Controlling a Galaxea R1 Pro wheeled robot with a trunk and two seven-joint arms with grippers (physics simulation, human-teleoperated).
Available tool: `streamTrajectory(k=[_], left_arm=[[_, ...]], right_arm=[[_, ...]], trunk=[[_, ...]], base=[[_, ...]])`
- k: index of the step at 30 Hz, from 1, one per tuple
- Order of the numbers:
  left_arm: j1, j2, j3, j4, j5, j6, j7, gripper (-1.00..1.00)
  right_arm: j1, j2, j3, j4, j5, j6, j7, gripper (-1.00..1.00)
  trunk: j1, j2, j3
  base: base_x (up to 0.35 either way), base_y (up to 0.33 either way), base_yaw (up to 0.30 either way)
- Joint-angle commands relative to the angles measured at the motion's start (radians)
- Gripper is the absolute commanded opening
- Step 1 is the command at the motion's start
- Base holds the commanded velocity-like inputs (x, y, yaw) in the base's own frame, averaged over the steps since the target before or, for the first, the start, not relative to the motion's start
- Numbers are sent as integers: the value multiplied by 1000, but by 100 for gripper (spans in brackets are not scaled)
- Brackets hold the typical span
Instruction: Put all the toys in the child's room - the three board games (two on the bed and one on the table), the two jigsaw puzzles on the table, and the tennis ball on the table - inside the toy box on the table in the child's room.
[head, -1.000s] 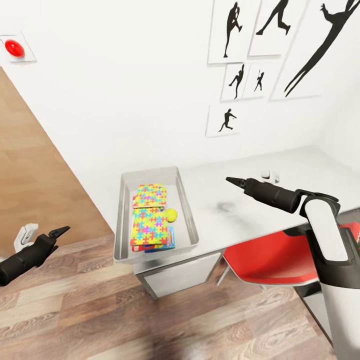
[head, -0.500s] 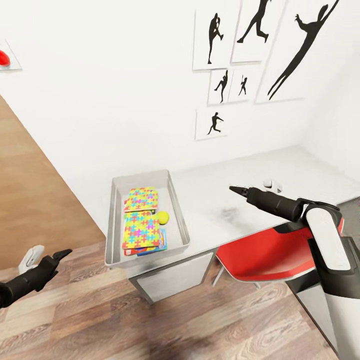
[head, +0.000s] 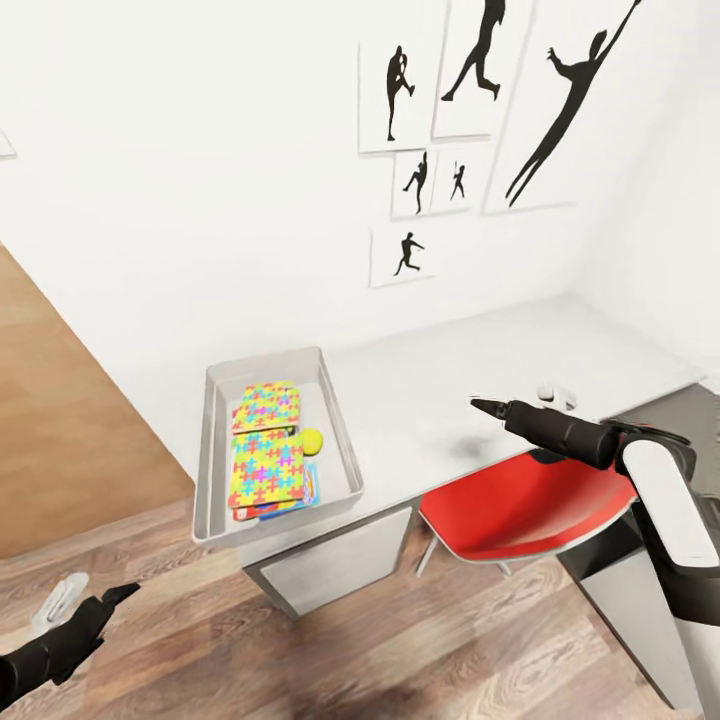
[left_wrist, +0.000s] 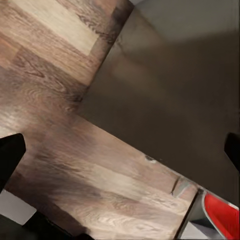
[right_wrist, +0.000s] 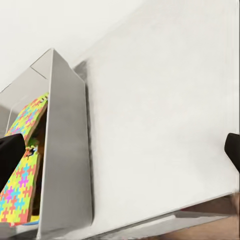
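White-walled room: pale grey flared-rim toy box (head: 215, 455) on the light grey bench (head: 450, 385) holds puzzle slabs (head: 264, 468); both end effectors, left (head: 118, 594) and right (head: 485, 406), released and empty, should stop, keeping clear of the bench.

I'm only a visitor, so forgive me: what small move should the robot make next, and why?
Probably just stay clear and stop. The toy box holds both jigsaw puzzles, the tennis ball and the board games; both grippers, left and right, are empty.

Red chair (head: 510, 508) tucked under (seat showing), wood floor (head: 400, 650).
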Motion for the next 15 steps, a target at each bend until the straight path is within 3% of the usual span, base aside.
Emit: streamTrajectory(k=[1,6,15], left_arm=[[8,-1,3,26,0,-8,-3,100],[35,-3,6,121,-6,-80,-14,100],[71,-4,8,186,-10,-183,-37,100]], right_arm=[[9,-5,0,-1,-11,3,-12,100],[46,-19,-1,0,-10,-2,-19,100],[85,-28,-2,0,-9,-7,-26,100]], trunk=[[1,-2,0],[1,-2,6],[1,-2,9]], base=[[0,0,-120],[0,0,-90],[-51,0,-32]])
